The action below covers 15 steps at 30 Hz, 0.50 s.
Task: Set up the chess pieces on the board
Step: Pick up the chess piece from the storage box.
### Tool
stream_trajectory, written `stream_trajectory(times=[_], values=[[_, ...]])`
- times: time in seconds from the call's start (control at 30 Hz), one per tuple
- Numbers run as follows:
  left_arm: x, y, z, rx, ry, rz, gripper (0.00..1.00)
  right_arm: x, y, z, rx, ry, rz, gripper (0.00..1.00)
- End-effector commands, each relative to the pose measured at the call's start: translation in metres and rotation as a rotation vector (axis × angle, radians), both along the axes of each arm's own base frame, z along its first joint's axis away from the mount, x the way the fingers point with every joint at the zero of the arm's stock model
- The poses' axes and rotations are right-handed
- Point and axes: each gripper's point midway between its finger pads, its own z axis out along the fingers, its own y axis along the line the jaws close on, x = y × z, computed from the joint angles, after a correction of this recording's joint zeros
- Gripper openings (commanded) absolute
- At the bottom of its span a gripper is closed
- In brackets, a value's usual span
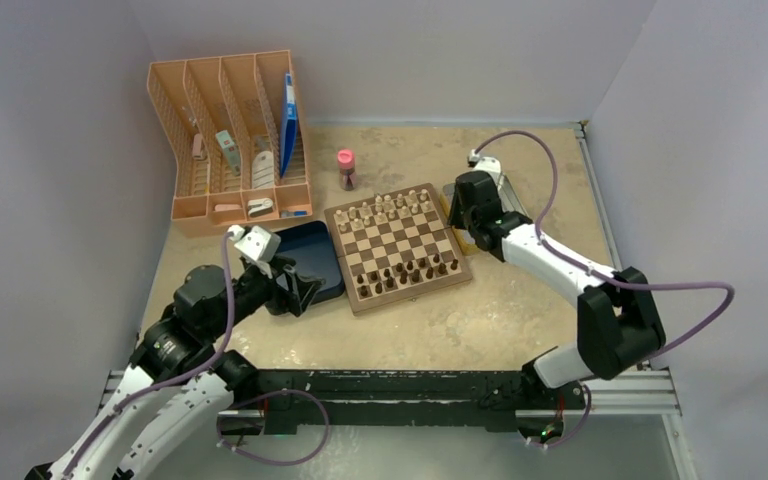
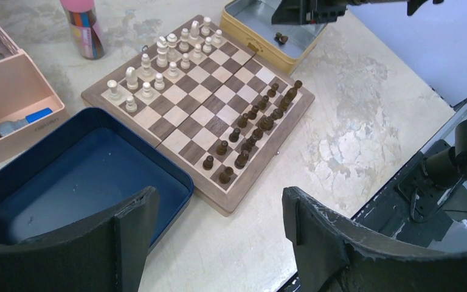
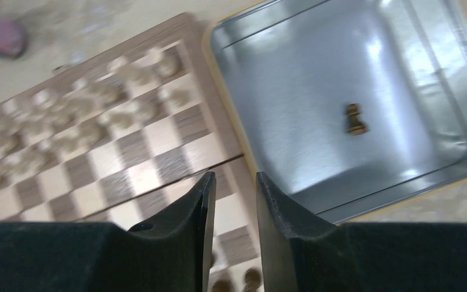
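The board (image 1: 400, 245) lies mid-table. Dark chess pieces (image 1: 407, 272) stand in its two near rows, also seen in the left wrist view (image 2: 256, 120); pale cream pieces (image 1: 390, 209) fill the far rows. One more dark chess piece (image 3: 355, 119) sits in a yellow-rimmed metal tin (image 3: 292, 91) at the board's right side. My right gripper (image 3: 235, 182) hovers over the board's edge next to the tin, jaws a little apart with nothing between them. My left gripper (image 2: 219, 201) is open wide above bare table, near the board's near-left corner.
A dark blue box (image 1: 310, 260) lies against the board's left side, under my left arm. A peach desk organizer (image 1: 230, 140) stands at the back left. A pink-capped tube (image 1: 345, 168) stands behind the board.
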Motion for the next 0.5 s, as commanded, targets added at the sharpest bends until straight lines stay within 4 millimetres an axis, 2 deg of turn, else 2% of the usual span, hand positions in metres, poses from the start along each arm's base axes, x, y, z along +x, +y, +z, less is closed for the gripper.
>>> stream_trajectory(times=[0.0,0.2,0.33,0.47], values=[[0.002,-0.007,0.001,-0.007,0.004,-0.023,0.74,0.036,-0.041,0.019,-0.038,-0.080,-0.120,0.32],[0.009,-0.003,-0.006,0.000,0.026,0.024,0.74,0.061,-0.074,0.011,-0.164,-0.105,-0.190,0.34],[0.026,0.007,-0.022,0.040,0.070,0.139,0.74,0.068,-0.081,0.002,-0.249,-0.063,-0.153,0.34],[0.034,0.003,-0.036,0.087,0.146,0.154,0.72,0.065,-0.082,-0.001,-0.265,0.002,-0.129,0.34]])
